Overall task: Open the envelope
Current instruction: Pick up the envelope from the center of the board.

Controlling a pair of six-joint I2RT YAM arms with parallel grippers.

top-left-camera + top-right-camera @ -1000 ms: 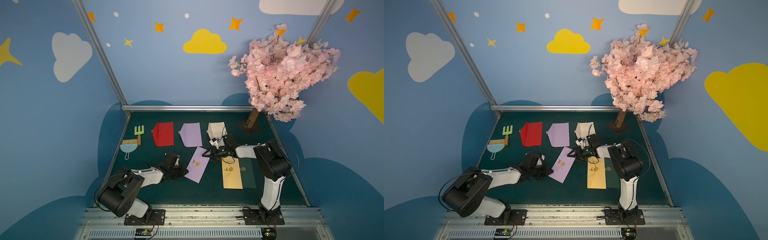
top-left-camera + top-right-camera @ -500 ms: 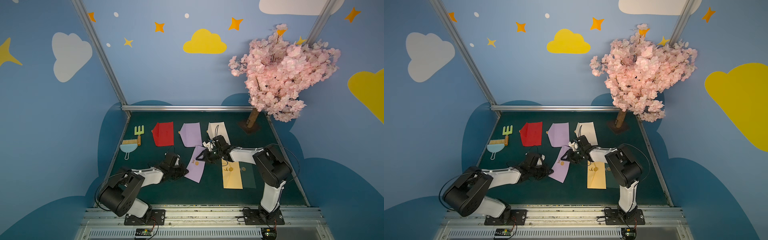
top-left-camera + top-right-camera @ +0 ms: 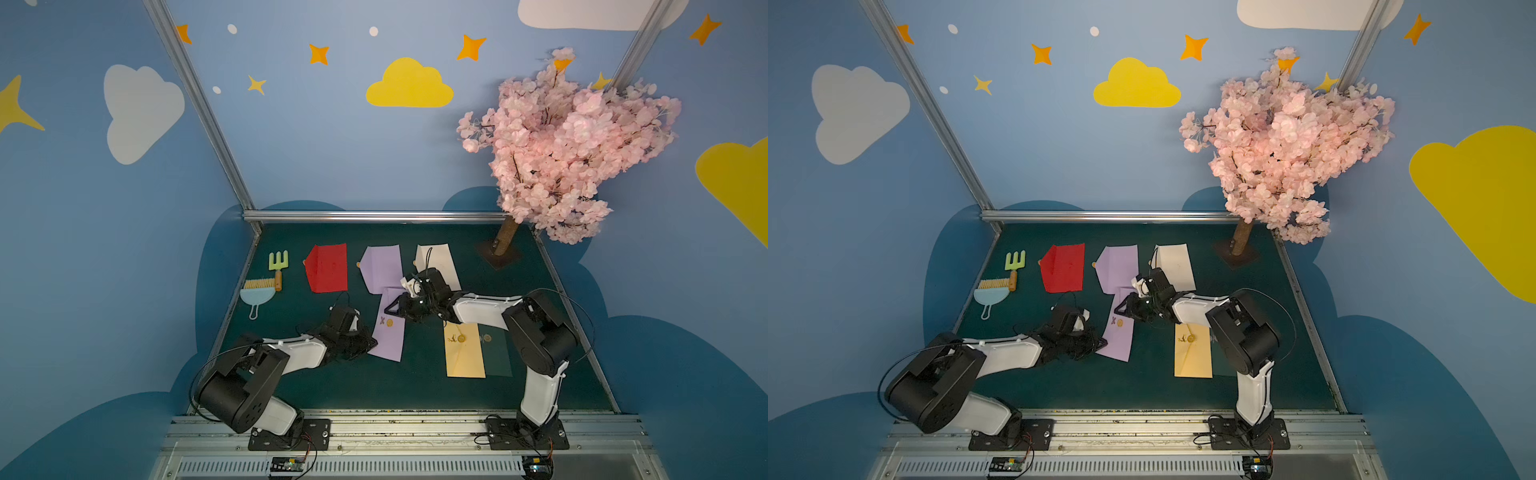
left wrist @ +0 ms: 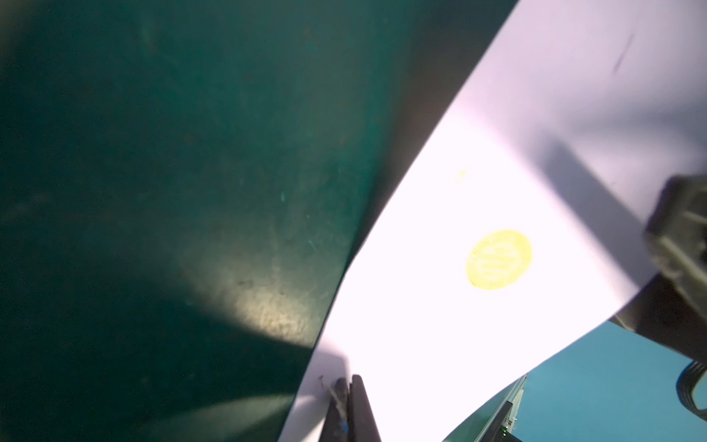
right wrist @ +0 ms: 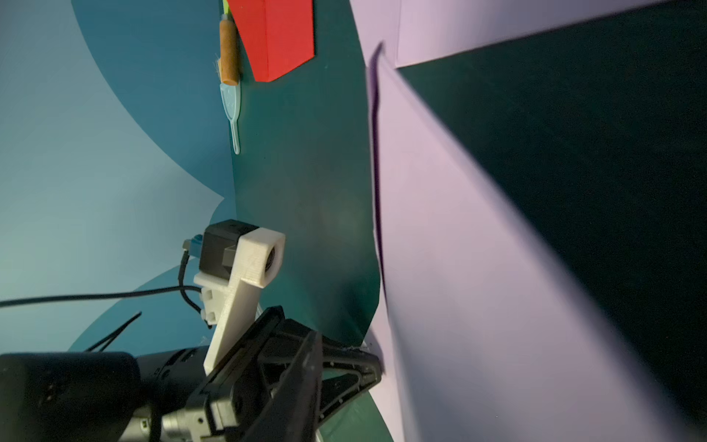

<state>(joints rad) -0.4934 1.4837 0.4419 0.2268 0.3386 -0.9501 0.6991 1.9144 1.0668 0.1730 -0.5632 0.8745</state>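
1. Lilac envelope [image 3: 388, 338] first: our left hand [image 4: 350, 382] has its fingers [image 4: 359, 405] pressed together on the envelope's left edge, close to the near corner. In the left wrist view the paper is clamped between them.
2. Out from that pinch the sheet runs away from us, and its gold seal [image 4: 499, 260] faces up partway along.
3. Our right hand [image 3: 397, 308] is low at the envelope's far end. We cannot tell whether its jaws are apart or together, or whether they have any paper.
4. The envelope itself lies slanted on the green surface [image 3: 415, 386] between our two arms. Its far end meets a second lilac envelope [image 3: 382, 266], as we see in both top views.
5. That second lilac envelope sits in the back row, with a red envelope [image 3: 327, 268] on its left. A cream envelope [image 3: 440, 259] is on its right, partly hidden by our right arm.
6. To the right of our envelope lies a yellow envelope [image 3: 464, 357] carrying its own seal. A dark green envelope [image 3: 496, 357] lies right against it.
7. Over on the far left we see a toy rake [image 3: 278, 262] and a brush.
8. In the back right corner stands a pink blossom tree [image 3: 573, 145].
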